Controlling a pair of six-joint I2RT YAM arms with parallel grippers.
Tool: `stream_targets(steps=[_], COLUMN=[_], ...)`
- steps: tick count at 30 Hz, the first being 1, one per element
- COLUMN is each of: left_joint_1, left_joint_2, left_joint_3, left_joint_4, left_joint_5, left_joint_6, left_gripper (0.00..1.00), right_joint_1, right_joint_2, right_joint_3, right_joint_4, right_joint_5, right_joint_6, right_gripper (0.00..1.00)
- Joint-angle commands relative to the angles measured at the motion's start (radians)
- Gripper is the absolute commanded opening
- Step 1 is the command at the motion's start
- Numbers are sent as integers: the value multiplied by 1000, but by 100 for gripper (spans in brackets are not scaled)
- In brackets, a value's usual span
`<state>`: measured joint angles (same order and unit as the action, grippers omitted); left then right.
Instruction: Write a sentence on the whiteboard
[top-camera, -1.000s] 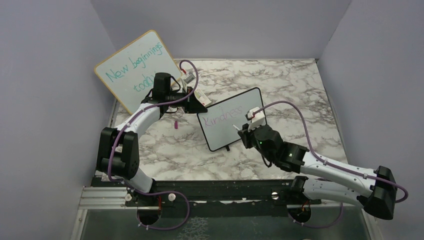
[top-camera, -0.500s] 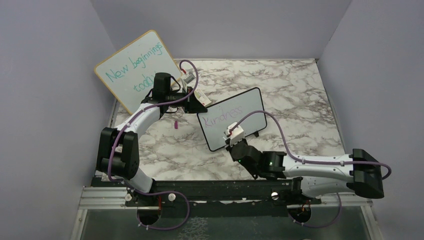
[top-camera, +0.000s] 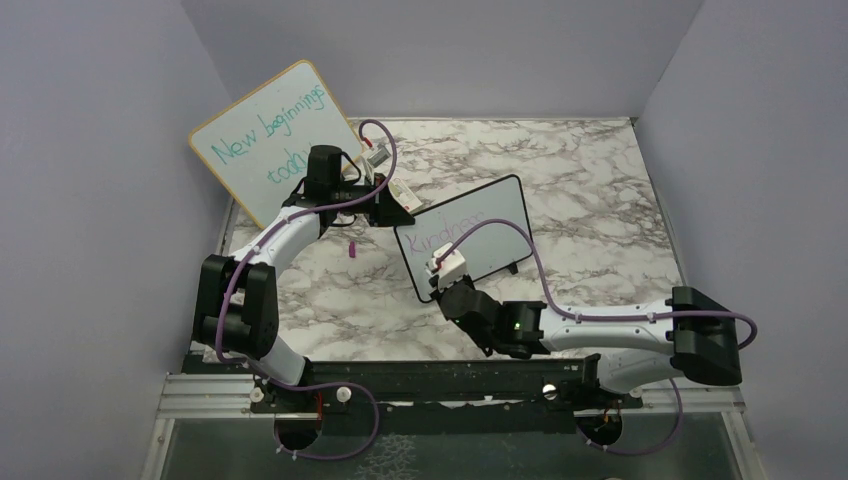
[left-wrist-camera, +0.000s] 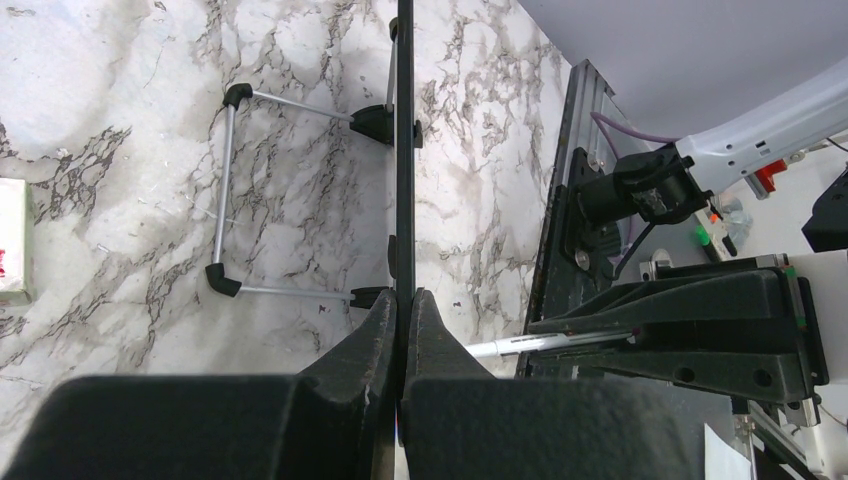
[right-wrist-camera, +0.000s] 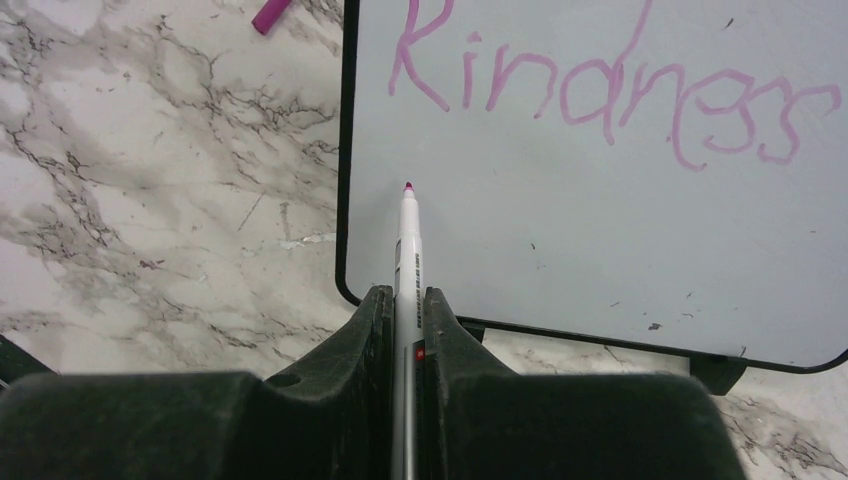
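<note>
Whiteboard (top-camera: 490, 250) upright at frame centre, upper-left corner pinched in closed left gripper (left-wrist-camera: 402, 303); right gripper (right-wrist-camera: 405, 296) clamped on marker (right-wrist-camera: 408, 235), tip near board's lower-left corner, below sentence (right-wrist-camera: 600, 100).

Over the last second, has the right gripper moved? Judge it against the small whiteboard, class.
Yes. The right gripper, holding the marker, has swung leftward, from the middle of the whiteboard to its lower-left corner.
</note>
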<state>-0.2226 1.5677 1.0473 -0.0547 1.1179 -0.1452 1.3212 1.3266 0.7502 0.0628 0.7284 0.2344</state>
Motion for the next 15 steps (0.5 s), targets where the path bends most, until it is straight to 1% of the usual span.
stream_targets(steps=[1, 15], left_joint_1=[-10, -9], left_joint_2=[28, 26], left_joint_3=[-15, -16], left_joint_4=[-82, -82], left_joint_5=[-83, -84], left_joint_6=[36, 36], left_gripper=[0, 0], right_joint_1=[7, 7], right_joint_2=[26, 96], right_joint_3=[38, 71], right_joint_4=[58, 66], right_joint_5=[43, 88], right_joint_6=[-2, -3], right_gripper=[0, 0])
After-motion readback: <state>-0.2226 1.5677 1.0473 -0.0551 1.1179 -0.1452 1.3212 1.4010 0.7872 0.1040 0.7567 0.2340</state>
